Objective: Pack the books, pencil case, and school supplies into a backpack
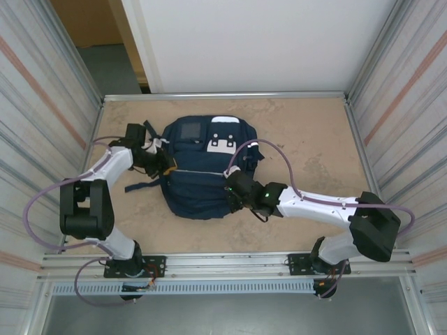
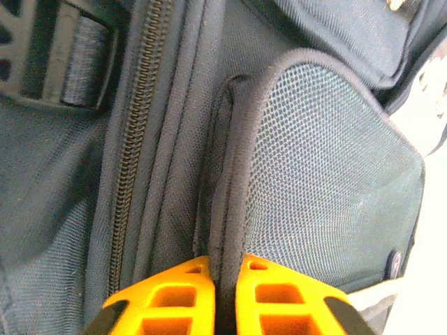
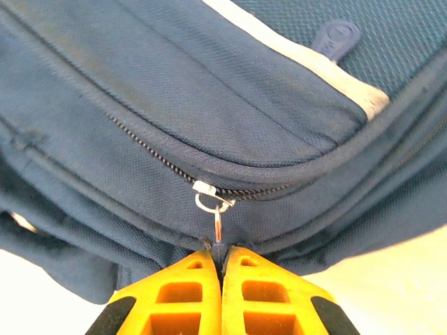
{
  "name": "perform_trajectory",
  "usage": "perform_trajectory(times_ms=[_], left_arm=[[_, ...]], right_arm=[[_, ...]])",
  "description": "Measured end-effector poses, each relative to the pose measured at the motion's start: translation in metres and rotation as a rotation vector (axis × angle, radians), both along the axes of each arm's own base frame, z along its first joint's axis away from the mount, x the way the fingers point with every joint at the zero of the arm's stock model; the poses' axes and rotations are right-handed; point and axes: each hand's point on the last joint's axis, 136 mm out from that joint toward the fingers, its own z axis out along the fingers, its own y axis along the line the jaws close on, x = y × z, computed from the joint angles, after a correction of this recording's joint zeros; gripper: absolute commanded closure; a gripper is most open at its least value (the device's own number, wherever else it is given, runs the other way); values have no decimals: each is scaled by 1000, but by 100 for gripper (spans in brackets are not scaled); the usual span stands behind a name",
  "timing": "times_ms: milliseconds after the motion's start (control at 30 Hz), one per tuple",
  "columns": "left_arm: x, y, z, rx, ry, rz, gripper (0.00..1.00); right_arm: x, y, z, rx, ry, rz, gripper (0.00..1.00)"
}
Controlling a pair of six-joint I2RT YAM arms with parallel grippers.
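The backpack lies flat in the middle of the table, front patch up, with an arm on each side of it. The right gripper is clamped on the small metal zipper pull, its orange jaws pressed together with the tab pinched at their very tips. The slider sits just above, on a line of teeth that look meshed to its left. The left gripper is closed on the bound edge of the mesh side pocket, pinning the bag's side. The step in hand appears to be running this zipper, though whether open or shut cannot be told from these views. To do it well, the right arm should pull along the curve of the track rather than away from the bag, since a tip-only hold on so thin a tab will likely slip under any sideways load. The left arm's job is counter-tension: it should hold the fabric taut against the pull so the slider travels instead of dragging the whole bag across the table. The flap seam over the teeth is the likeliest snag, so a slow, steady draw suits best.
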Motion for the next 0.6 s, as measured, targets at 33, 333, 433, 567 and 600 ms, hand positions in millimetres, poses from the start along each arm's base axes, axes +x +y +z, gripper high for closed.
perform_trajectory(times_ms=[33, 333, 433, 567, 600], left_arm=[[4, 3, 3, 18, -23, 14, 60], [-37, 1, 54, 122, -194, 58, 49], [-75, 15, 34, 157, -132, 115, 48], [-110, 23, 15, 188, -64, 166, 47], [-112, 24, 14, 192, -56, 176, 47]], right_arm=[[-2, 4, 3, 0, -6, 9, 100], [-36, 98, 6, 6, -19, 210, 100], [-47, 117, 6, 29, -17, 267, 100], [-59, 126, 6, 50, -4, 306, 100], [-61, 128, 7, 56, -2, 310, 100]])
